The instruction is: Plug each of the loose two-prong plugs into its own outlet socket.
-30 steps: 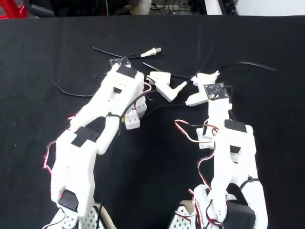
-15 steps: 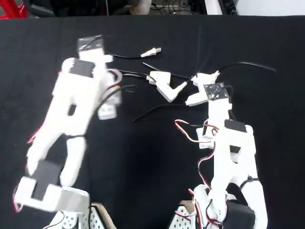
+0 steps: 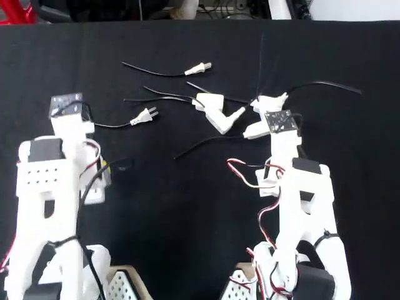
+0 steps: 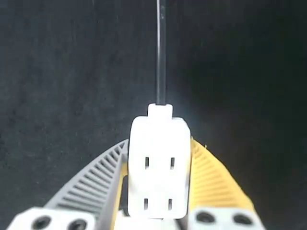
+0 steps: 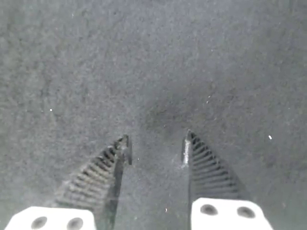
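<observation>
As the left wrist view shows, the left gripper [image 4: 159, 143] is clamped on a white outlet socket [image 4: 158, 165]. The socket's four slots face the camera, and its black cord [image 4: 160, 52] runs away over the black cloth [image 4: 57, 72]. In the right wrist view, the right gripper [image 5: 156, 143] stands narrowly parted over the cloth, gripping nothing. The high view adds two loose plugs. The near plug [image 3: 145, 115] lies just beyond the left arm, and the far plug [image 3: 200, 67] lies farther back. A group of white connectors lies to their right, toward the right arm.
</observation>
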